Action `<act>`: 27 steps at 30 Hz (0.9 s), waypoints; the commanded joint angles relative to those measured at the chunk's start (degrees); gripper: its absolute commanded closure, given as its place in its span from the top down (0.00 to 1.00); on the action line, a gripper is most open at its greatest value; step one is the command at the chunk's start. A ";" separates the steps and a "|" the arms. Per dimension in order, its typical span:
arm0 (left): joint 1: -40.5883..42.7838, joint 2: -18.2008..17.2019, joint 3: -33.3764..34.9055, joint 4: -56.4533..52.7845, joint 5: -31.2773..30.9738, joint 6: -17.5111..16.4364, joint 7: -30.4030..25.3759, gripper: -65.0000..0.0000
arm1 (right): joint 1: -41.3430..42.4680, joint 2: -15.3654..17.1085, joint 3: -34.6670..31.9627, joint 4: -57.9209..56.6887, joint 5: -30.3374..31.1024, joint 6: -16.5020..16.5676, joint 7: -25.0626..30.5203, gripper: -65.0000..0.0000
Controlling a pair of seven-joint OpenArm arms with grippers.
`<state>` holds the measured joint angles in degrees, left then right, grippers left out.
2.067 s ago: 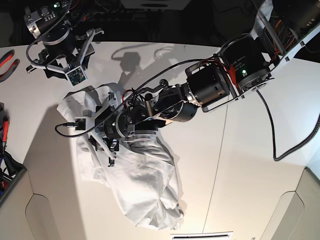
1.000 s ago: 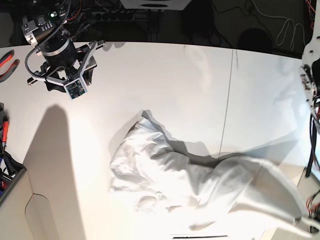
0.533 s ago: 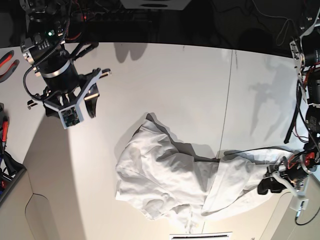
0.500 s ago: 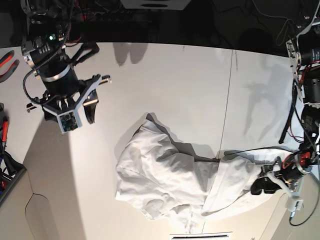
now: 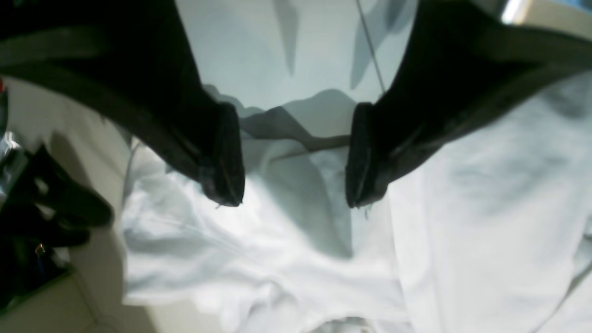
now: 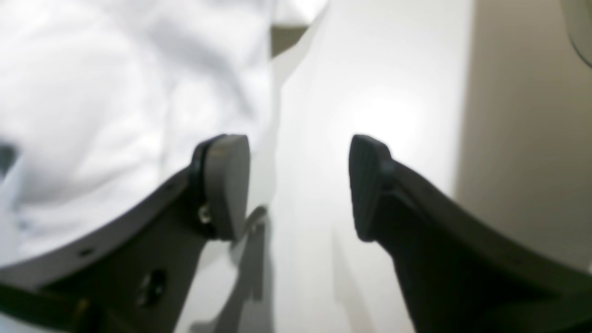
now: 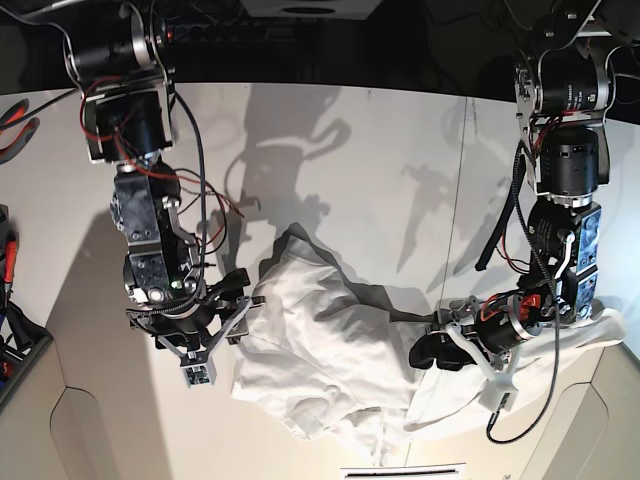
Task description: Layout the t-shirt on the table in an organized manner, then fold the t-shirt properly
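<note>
Two grippers are low over the crumpled t-shirt (image 7: 340,370), which lies bunched in the lower middle of the base view on the white tabletop (image 7: 330,160), one end reaching toward the lower right corner. The left gripper (image 5: 292,155) has its jaws spread, with cloth under them and nothing pinched between. The right gripper (image 6: 296,185) also has its jaws spread, and they stand over bare tabletop just beside the shirt's edge, at the left of the heap in the base view. The laying out is, I judge, hardly begun. If the right jaws close where they are, they may take only air; if the left jaws close on the heap, they may catch several layers together and drag a knot instead of one edge
</note>
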<state>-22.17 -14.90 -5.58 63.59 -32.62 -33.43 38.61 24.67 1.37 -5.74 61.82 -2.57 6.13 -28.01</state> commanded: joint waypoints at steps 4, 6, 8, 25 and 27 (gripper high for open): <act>-1.44 -0.48 0.66 0.96 -0.81 0.85 -1.14 0.59 | 8.68 -1.53 0.13 -14.16 1.64 2.16 3.85 0.48; -1.44 -0.48 0.66 0.96 -0.85 0.85 -1.55 0.59 | 10.88 -2.27 0.13 -19.32 3.21 5.46 4.13 0.24; -1.44 -0.44 0.70 0.96 -0.98 0.85 -1.70 0.59 | 12.04 -2.75 0.13 -20.63 3.72 7.15 6.49 0.00; 2.71 -0.37 0.74 0.96 -0.94 0.87 -1.53 0.59 | 29.83 -8.20 0.04 5.40 2.08 6.38 0.61 0.00; 3.54 -0.35 0.74 0.96 -1.03 0.85 -1.57 0.58 | 30.93 -8.22 0.04 5.38 1.49 5.40 0.50 0.00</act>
<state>-17.19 -14.90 -4.67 63.53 -32.40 -32.16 38.15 53.78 -6.48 -5.72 66.37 -1.32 11.44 -28.88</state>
